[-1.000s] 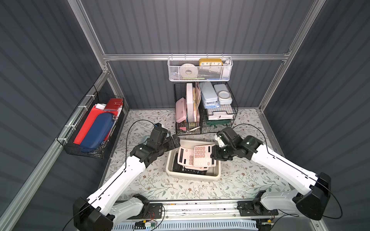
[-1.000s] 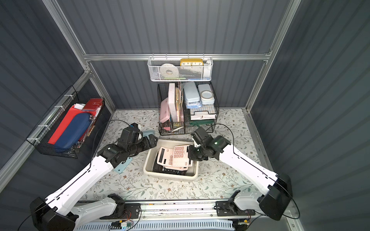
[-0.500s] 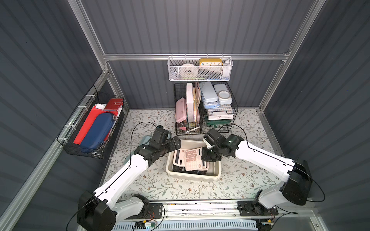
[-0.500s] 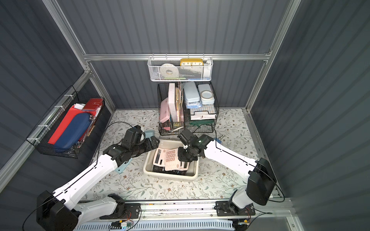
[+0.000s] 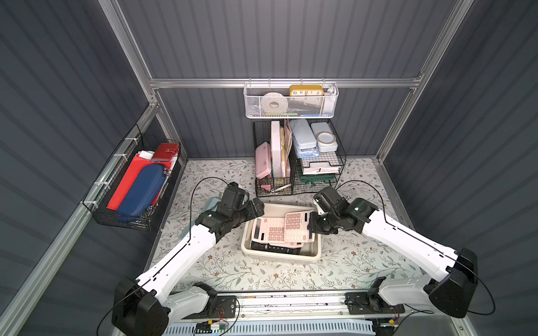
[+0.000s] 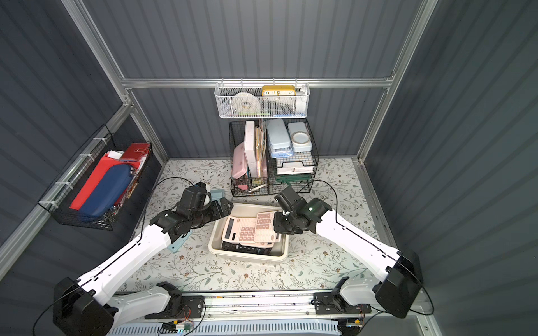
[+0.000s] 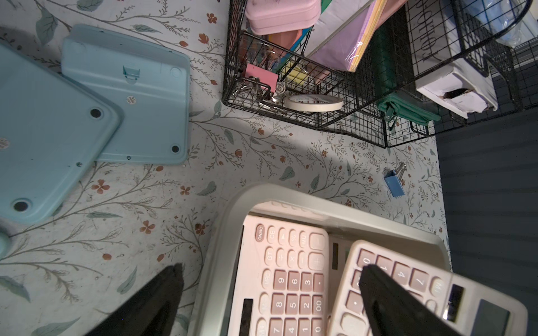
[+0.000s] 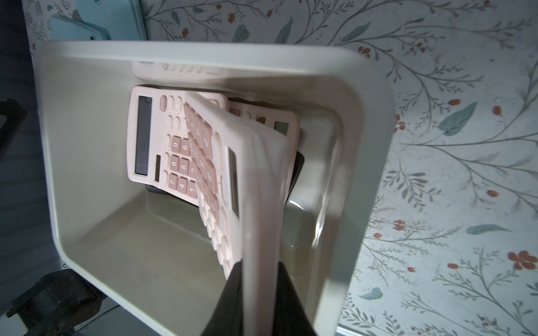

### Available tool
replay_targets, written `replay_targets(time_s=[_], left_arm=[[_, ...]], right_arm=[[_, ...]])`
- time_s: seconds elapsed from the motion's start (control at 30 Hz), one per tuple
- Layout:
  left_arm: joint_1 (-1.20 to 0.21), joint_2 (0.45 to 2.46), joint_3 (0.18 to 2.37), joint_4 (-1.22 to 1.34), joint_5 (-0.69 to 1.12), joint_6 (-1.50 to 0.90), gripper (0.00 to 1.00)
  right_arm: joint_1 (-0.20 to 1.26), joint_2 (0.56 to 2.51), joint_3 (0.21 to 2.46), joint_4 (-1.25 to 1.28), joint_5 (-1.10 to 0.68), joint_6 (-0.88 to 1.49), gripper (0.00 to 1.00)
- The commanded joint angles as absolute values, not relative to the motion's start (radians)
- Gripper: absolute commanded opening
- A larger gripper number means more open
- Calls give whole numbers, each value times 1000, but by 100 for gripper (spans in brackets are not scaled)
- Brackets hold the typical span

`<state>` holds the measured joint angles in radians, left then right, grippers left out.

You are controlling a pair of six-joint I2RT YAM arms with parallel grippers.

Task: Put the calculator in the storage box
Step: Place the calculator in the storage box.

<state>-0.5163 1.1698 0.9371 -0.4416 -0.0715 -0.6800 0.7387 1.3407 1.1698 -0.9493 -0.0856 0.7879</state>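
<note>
Storage box [image 5: 278, 256]: stands mid-table and already carries a second pink calculator [image 5: 267, 229] lying over a black calculator [image 5: 273, 248].

Right arm: half a second ago my right gripper [image 8: 259, 269] reached further in over the box's middle. It has since drawn back toward the right wall, bringing the calculator [image 5: 295, 225] with it. Finding: the calculator sits within the box's outline but is not delivered. My right gripper is clamped on it, one finger on the face and one on the back. In my judgement, letting go and clearing out remain.

Left gripper [image 7: 270, 273]: spread wide and empty at the box's left rim, much as it was a second ago.

Calculator: the long axis runs across the box from left to right, steeply tilted. The key end is low, over the second pink calculator, though I cannot confirm contact there. The display [image 7: 492, 315] end is raised at the right, in my grip. The key face is turned left and upward.
</note>
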Motion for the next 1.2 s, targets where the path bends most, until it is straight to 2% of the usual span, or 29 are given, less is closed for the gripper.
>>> replay_targets(time_s=[0.0, 0.33, 0.57, 0.93, 1.17], left_arm=[[-507, 1172, 917, -436, -65, -665, 99], [-504, 1176, 917, -434, -58, -665, 99], [-503, 1188, 907, -422, -40, -668, 99], [-503, 1210, 889, -398, -19, -673, 99], [-503, 1214, 885, -416, -31, -678, 99]], right_arm=[[733, 1362, 1197, -967, -80, 757, 23], [731, 1355, 1251, -1036, -16, 720, 42], [720, 1319, 1266, -1075, 43, 692, 40], [720, 1327, 1195, -1012, -65, 653, 35], [719, 1250, 1200, -1021, 27, 657, 35]])
